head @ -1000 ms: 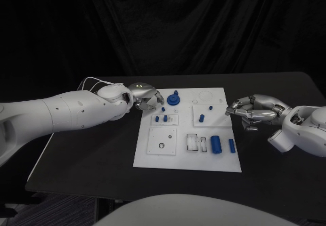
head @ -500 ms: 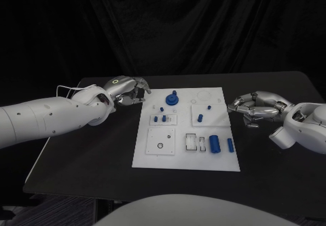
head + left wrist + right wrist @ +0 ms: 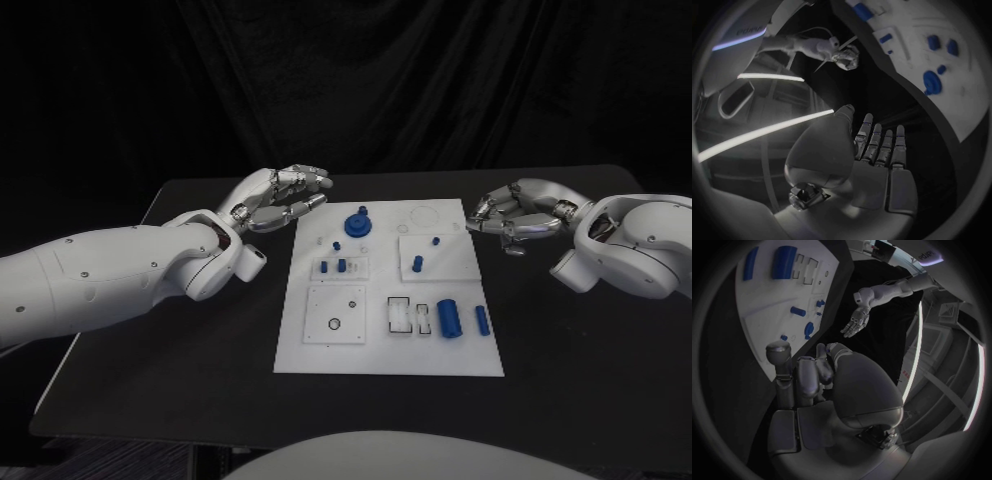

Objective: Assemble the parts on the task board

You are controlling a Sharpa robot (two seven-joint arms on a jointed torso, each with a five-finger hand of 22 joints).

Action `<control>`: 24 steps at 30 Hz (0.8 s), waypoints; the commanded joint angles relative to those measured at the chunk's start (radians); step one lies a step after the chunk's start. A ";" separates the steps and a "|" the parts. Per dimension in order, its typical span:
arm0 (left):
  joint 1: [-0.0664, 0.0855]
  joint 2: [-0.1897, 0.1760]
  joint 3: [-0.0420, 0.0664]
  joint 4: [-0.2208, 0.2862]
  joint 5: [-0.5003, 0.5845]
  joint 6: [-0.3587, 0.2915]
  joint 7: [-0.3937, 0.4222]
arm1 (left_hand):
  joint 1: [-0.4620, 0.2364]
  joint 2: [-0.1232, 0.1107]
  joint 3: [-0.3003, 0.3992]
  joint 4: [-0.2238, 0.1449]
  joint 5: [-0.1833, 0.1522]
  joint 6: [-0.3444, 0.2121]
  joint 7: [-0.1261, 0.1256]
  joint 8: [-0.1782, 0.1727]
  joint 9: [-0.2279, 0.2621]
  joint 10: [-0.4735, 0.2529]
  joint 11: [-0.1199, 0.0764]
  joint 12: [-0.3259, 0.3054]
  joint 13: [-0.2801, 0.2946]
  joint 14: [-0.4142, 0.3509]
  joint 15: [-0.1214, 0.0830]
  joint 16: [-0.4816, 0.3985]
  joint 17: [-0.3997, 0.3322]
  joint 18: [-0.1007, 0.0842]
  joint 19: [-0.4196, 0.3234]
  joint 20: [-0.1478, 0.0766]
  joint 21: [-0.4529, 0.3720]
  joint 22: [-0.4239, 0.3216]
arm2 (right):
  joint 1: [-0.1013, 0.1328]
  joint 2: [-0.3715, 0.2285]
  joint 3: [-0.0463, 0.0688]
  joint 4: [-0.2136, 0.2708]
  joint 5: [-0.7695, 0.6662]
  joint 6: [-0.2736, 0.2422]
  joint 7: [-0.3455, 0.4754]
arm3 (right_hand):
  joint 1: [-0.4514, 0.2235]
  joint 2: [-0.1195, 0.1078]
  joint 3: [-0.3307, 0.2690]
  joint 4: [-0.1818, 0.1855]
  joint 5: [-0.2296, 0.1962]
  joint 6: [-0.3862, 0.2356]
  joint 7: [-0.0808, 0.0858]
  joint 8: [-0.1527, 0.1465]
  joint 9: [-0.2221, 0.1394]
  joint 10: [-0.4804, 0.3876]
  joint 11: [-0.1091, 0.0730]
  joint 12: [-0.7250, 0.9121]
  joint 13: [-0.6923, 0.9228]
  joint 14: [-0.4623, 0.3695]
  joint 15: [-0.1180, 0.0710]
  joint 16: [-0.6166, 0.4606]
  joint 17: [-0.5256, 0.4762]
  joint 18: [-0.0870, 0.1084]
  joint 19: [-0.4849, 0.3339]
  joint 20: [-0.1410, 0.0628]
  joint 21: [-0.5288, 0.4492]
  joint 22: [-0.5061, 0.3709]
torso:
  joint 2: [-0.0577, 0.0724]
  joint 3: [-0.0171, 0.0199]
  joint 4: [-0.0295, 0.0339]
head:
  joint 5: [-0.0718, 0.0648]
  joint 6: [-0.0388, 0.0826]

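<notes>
Left hand (image 3: 278,198) of mine hovers over the table (image 3: 173,330) at about ten o'clock from the board (image 3: 389,350), fingers (image 3: 879,145) straight and slightly apart, holding nothing. Right hand (image 3: 515,216) hangs at two o'clock off the board's far right corner, fingers (image 3: 795,380) curled in on nothing. On the board, a round blue part (image 3: 358,223) sits at twelve o'clock, and a blue cylinder (image 3: 450,318) lies toward five o'clock.

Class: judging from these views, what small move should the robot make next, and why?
Probably keep the left robot hand raised and draw it away from the round blue part beside it on the task board. That hand is open and empty, off the board's edge.
</notes>
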 commanded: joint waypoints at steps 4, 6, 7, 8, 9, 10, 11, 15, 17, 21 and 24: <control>0.000 -0.031 0.001 0.085 0.465 0.242 0.221 | -0.032 0.084 -0.131 0.005 0.021 -0.098 -0.016 -0.009 -0.094 -0.071 -0.032 -0.097 -0.103 -0.088 -0.018 -0.106 -0.066 0.023 -0.101 0.006 -0.016 -0.298 | 0.009 0.025 0.001 -0.023 -0.405 -0.106 -0.031 | 0.029 -0.023 0.017 -0.013 -0.033 0.018 0.022 -0.032 -0.005 -0.272 0.026 -0.143 -0.242 -0.193 0.030 -0.148 -0.193 0.043 -0.180 0.028 -0.205 -0.079 | -0.020 -0.0190 0.0105 | -0.024 -0.002; 0.000 -0.037 0.001 0.099 0.485 0.256 0.230 | -0.027 0.100 -0.148 0.004 0.032 -0.115 -0.020 -0.011 -0.108 -0.084 -0.037 -0.109 -0.110 -0.100 -0.023 -0.122 -0.069 0.029 -0.114 0.007 -0.018 -0.339 | 0.011 0.037 0.001 -0.036 -0.477 -0.120 -0.030 | 0.046 -0.028 0.027 -0.023 -0.036 0.017 0.029 -0.043 -0.008 -0.396 0.031 -0.221 -0.356 -0.205 0.033 -0.145 -0.200 0.045 -0.188 0.032 -0.207 -0.073 | -0.024 -0.0251 0.0131 | -0.025 -0.005; 0.000 -0.039 0.001 0.105 0.493 0.262 0.233 | -0.019 0.107 -0.159 0.003 0.039 -0.120 -0.023 -0.011 -0.115 -0.089 -0.039 -0.112 -0.110 -0.105 -0.022 -0.128 -0.069 0.031 -0.121 0.010 -0.019 -0.358 | 0.011 0.044 0.001 -0.042 -0.523 -0.131 -0.030 | 0.049 -0.029 0.029 -0.024 -0.038 0.018 0.030 -0.046 -0.008 -0.399 0.033 -0.229 -0.362 -0.208 0.035 -0.143 -0.202 0.045 -0.190 0.034 -0.207 -0.070 | -0.025 -0.0267 0.0140 | -0.025 -0.005; 0.000 -0.040 0.001 0.110 0.498 0.266 0.235 | -0.015 0.109 -0.163 0.003 0.045 -0.124 -0.023 -0.011 -0.118 -0.090 -0.038 -0.112 -0.111 -0.106 -0.021 -0.129 -0.069 0.032 -0.123 0.012 -0.019 -0.363 | 0.011 0.048 0.001 -0.047 -0.567 -0.144 -0.029 | 0.057 -0.032 0.037 -0.030 -0.040 0.017 0.034 -0.052 -0.010 -0.416 0.036 -0.253 -0.376 -0.213 0.037 -0.142 -0.205 0.045 -0.192 0.036 -0.207 -0.067 | -0.026 -0.0286 0.0149 | -0.024 -0.006; 0.000 -0.042 0.001 0.116 0.503 0.271 0.236 | -0.004 0.113 -0.172 0.001 0.054 -0.127 -0.024 -0.011 -0.123 -0.095 -0.040 -0.114 -0.111 -0.109 -0.015 -0.132 -0.070 0.033 -0.127 0.017 -0.019 -0.378 | 0.012 0.055 0.001 -0.052 -0.626 -0.167 -0.028 | 0.077 -0.036 0.057 -0.044 -0.090 0.022 0.040 -0.062 -0.012 -0.419 0.042 -0.282 -0.400 -0.222 0.041 -0.138 -0.211 0.045 -0.196 0.040 -0.204 -0.058 | -0.025 -0.0327 0.0168 | -0.026 -0.006; 0.000 -0.045 0.001 0.121 0.506 0.274 0.237 | 0.001 0.115 -0.175 0.001 0.058 -0.129 -0.025 -0.011 -0.126 -0.097 -0.041 -0.115 -0.111 -0.110 -0.012 -0.133 -0.070 0.033 -0.129 0.020 -0.019 -0.383 | 0.012 0.062 0.001 -0.058 -0.672 -0.189 -0.027 | 0.085 -0.038 0.070 -0.049 -0.121 0.024 0.043 -0.068 -0.014 -0.419 0.044 -0.292 -0.409 -0.224 0.043 -0.134 -0.211 0.046 -0.199 0.042 -0.202 -0.052 | -0.025 -0.0375 0.0182 | -0.030 -0.007; 0.000 -0.048 0.001 0.127 0.509 0.279 0.238 | 0.013 0.118 -0.181 -0.002 0.070 -0.135 -0.027 -0.012 -0.131 -0.102 -0.042 -0.117 -0.111 -0.112 -0.005 -0.134 -0.070 0.032 -0.133 0.028 -0.020 -0.396 | 0.012 0.069 0.001 -0.063 -0.714 -0.211 -0.025 | 0.104 -0.050 0.124 -0.065 -0.221 0.030 0.047 -0.090 -0.021 -0.434 0.053 -0.320 -0.431 -0.249 0.053 -0.129 -0.220 0.044 -0.216 0.047 -0.197 -0.034 | -0.024 -0.0396 0.0184 | -0.034 -0.009; 0.000 -0.065 0.001 0.153 0.515 0.295 0.240 | 0.037 0.124 -0.188 -0.006 0.092 -0.148 -0.027 -0.013 -0.140 -0.107 -0.035 -0.117 -0.112 -0.113 0.005 -0.134 -0.070 0.036 -0.138 0.040 -0.020 -0.412 | 0.011 0.103 0.001 -0.090 -0.822 -0.279 -0.023 | 0.104 -0.102 0.181 -0.082 -0.250 0.012 0.060 -0.145 -0.036 -0.470 0.064 -0.373 -0.467 -0.194 0.057 -0.042 -0.147 0.025 -0.150 0.054 -0.072 0.048 | -0.009 -0.0485 0.0245 | -0.058 -0.003; 0.000 -0.072 0.001 0.164 0.517 0.299 0.242 | 0.044 0.125 -0.190 -0.008 0.100 -0.152 -0.027 -0.013 -0.143 -0.108 -0.034 -0.117 -0.112 -0.113 0.007 -0.135 -0.070 0.037 -0.139 0.043 -0.020 -0.415 | 0.008 0.116 0.001 -0.100 -0.856 -0.296 -0.025 | 0.092 -0.117 0.202 -0.084 -0.261 -0.021 0.070 -0.178 -0.045 -0.507 0.075 -0.397 -0.480 -0.177 0.066 -0.010 -0.124 0.019 -0.131 0.061 -0.033 0.077 | -0.001 -0.0514 0.0269 | -0.069 -0.002; 0.000 -0.081 0.001 0.175 0.519 0.303 0.242 | 0.071 0.127 -0.191 -0.022 0.134 -0.161 -0.032 -0.013 -0.150 -0.110 -0.030 -0.115 -0.111 -0.113 0.009 -0.133 -0.070 0.042 -0.139 0.051 -0.019 -0.423 | 0.004 0.130 0.001 -0.110 -0.909 -0.301 -0.040 | 0.077 -0.131 0.225 -0.087 -0.277 -0.050 0.074 -0.207 -0.050 -0.565 0.088 -0.440 -0.505 -0.180 0.074 0.005 -0.129 0.019 -0.131 0.069 -0.018 0.096 | 0.014 -0.0538 0.0350 | -0.091 0.008; -0.001 -0.086 0.001 0.177 0.519 0.305 0.240 | 0.077 0.127 -0.192 -0.026 0.142 -0.168 -0.035 -0.014 -0.152 -0.110 -0.026 -0.114 -0.111 -0.112 0.011 -0.132 -0.070 0.044 -0.139 0.054 -0.019 -0.426 | -0.001 0.138 0.001 -0.113 -0.931 -0.284 -0.053 | 0.064 -0.137 0.241 -0.090 -0.291 -0.076 0.081 -0.234 -0.055 -0.590 0.096 -0.481 -0.536 -0.184 0.080 0.013 -0.138 0.020 -0.128 0.075 -0.007 0.111 | 0.028 -0.0536 0.0446 | -0.104 0.019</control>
